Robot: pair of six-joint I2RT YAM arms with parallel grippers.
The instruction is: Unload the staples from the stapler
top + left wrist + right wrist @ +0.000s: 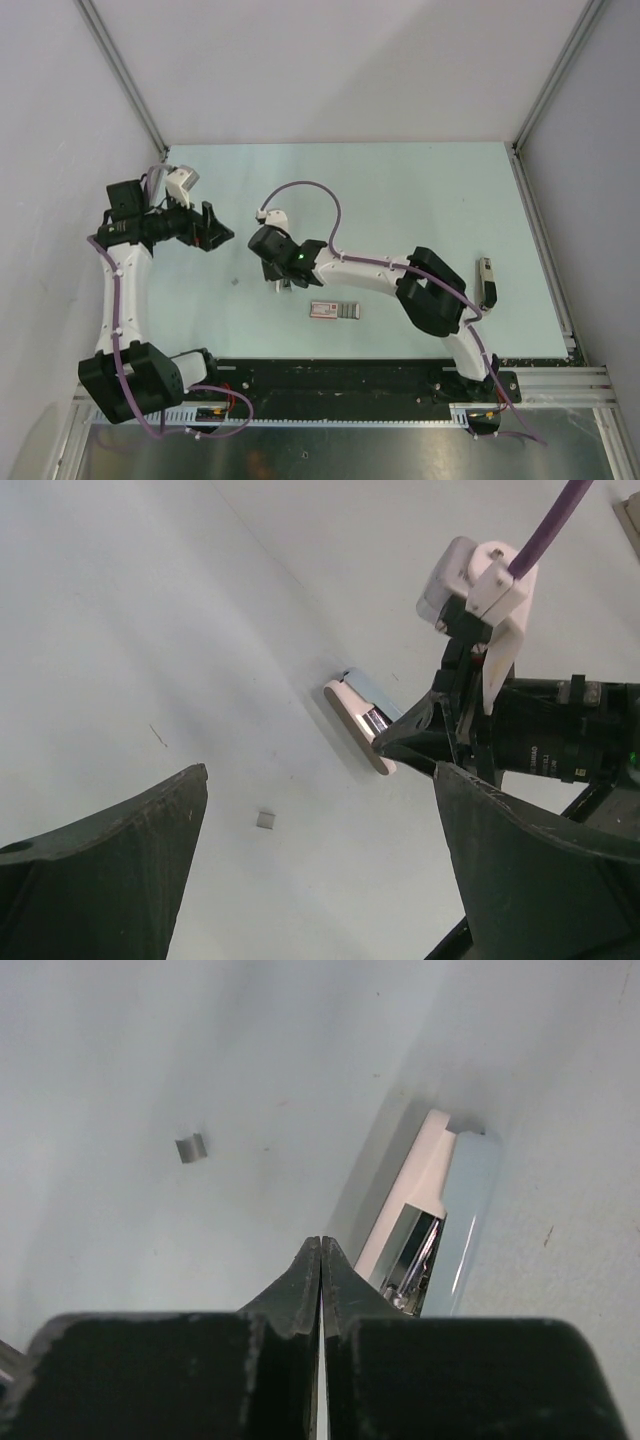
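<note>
The stapler (445, 1200), pale blue and white, lies on the table with its grey metal rail exposed. It also shows in the left wrist view (356, 726) and, mostly hidden under the right wrist, in the top view (281, 287). My right gripper (320, 1244) is shut with nothing between its tips, just left of the stapler; it also shows in the top view (276, 270). A small grey block of staples (189, 1147) lies loose on the table, and shows in the left wrist view (265, 820). My left gripper (320, 780) is open and empty, held above the table to the left (218, 228).
A flat red-and-white box with a grey part (335, 310) lies near the front middle. A slim grey-and-white object (487, 282) lies at the right. Grey walls with metal frame rails enclose the pale table (400, 190).
</note>
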